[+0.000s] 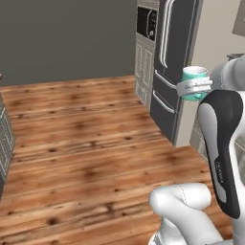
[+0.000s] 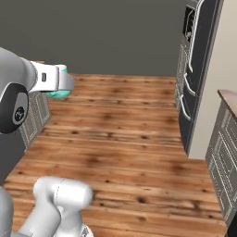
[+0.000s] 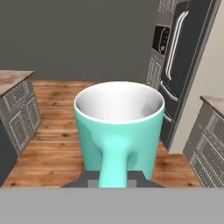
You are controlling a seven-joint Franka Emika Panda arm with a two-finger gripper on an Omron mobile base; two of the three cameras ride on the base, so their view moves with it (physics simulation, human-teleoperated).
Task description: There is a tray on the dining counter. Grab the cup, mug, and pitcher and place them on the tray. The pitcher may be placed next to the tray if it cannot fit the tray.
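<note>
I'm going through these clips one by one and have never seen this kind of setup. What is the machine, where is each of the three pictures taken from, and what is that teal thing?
Everything here is a computer-rendered kitchen. The machine is a white robot arm with dark joints, standing on a base that can drive across the wooden floor. Two pictures come from cameras on that base, behind the arm to its left and right, looking forward over it. The third comes from a camera on the hand itself, looking along the gripper.

The teal thing is the mug: white inside, empty, upright, with its handle pointing toward the hand camera. The gripper is shut on that handle and holds the mug in the air. Ahead stand a dark fridge and grey cabinets with a stone top.
</note>
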